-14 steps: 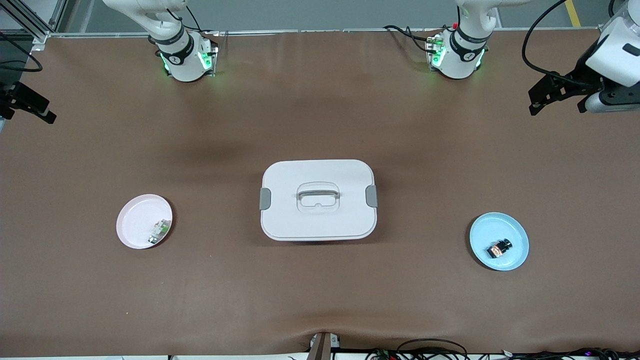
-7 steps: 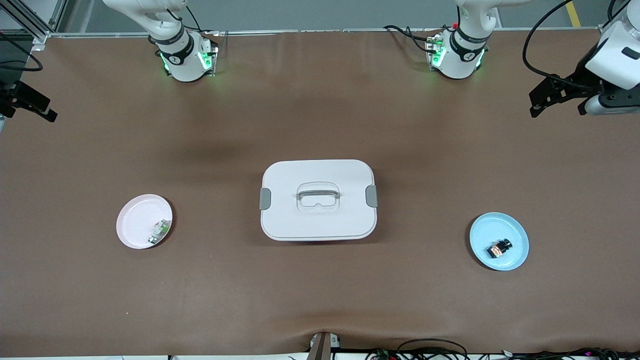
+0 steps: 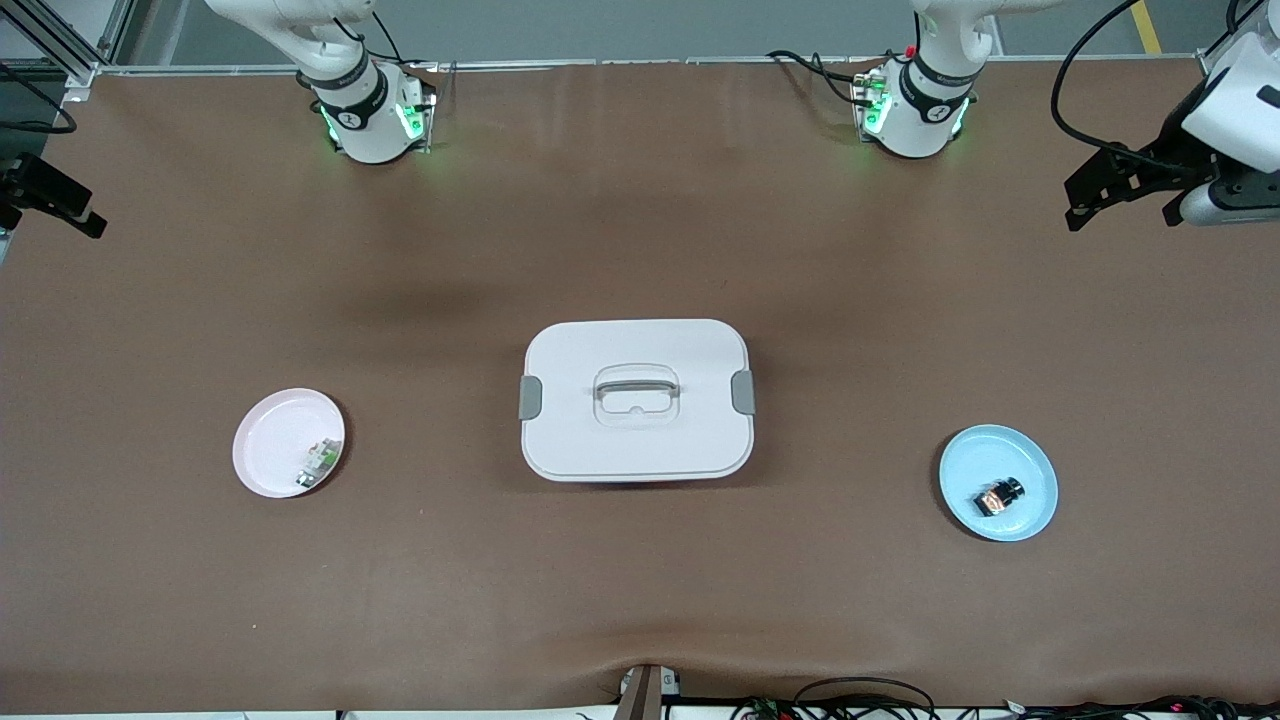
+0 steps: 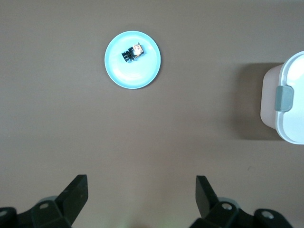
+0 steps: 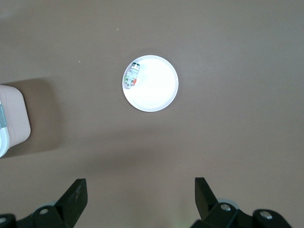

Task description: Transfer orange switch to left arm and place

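Across the front view, the right gripper (image 3: 50, 195) is hanging high over the table's edge at the right arm's end, and over the last second it is drifting slightly outward; its fingers (image 5: 75, 197) are spread wide and holding nothing. The pink plate (image 3: 288, 442) with the small green-and-white component (image 3: 318, 462) is sitting at that end. The white lidded box (image 3: 636, 399) is sitting in the middle of the brown table (image 3: 640, 600), untouched. The blue plate (image 3: 997, 482) is carrying the orange switch (image 3: 999, 496), which is lying on its side. The left gripper (image 3: 1125, 190) is creeping outward too, spread wide and empty. Both arms seem to be only settling, so the pickup is not yet begun. The switch is lying well apart from the left gripper, nearer the front camera.
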Controlling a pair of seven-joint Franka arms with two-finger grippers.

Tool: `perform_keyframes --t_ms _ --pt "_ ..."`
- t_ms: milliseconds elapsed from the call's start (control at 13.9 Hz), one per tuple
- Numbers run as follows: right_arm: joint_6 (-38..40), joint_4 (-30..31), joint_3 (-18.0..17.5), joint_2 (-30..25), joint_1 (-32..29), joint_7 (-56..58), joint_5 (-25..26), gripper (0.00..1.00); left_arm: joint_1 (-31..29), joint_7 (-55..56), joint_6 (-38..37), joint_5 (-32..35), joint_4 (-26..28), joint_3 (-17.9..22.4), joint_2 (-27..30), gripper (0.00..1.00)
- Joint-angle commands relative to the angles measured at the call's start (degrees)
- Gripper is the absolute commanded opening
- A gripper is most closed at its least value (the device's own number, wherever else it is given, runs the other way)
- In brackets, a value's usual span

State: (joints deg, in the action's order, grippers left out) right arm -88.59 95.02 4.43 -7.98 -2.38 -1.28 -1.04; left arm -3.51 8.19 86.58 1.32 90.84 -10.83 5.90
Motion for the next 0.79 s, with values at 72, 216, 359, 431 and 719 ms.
perform_keyframes --t_ms 72,216,359,431,719 --pt "1.2 -1.6 -0.6 1.2 -1.0 0.3 0.1 1.00 0.1 0.2 -4.0 0.6 -3.9 0.0 -0.7 1.00" --pt "1.1 -1.6 -0.6 1.3 -1.0 0.3 0.0 1.00 0.0 0.2 -4.5 0.6 -3.9 0.0 -1.3 1.00" --pt "1.1 -1.6 -0.6 1.3 -1.0 0.4 0.0 1.00 0.0 0.2 -4.9 0.7 -4.1 0.0 -1.2 1.00" --pt "1.1 -1.6 -0.6 1.3 -1.0 0.4 0.0 1.00 0.0 0.2 -5.3 0.7 -4.3 0.0 -1.3 1.00" --pt "1.1 -1.6 -0.6 1.4 -1.0 0.4 0.0 1.00 -0.1 0.2 -5.3 1.1 -4.3 0.1 -1.3 1.00"
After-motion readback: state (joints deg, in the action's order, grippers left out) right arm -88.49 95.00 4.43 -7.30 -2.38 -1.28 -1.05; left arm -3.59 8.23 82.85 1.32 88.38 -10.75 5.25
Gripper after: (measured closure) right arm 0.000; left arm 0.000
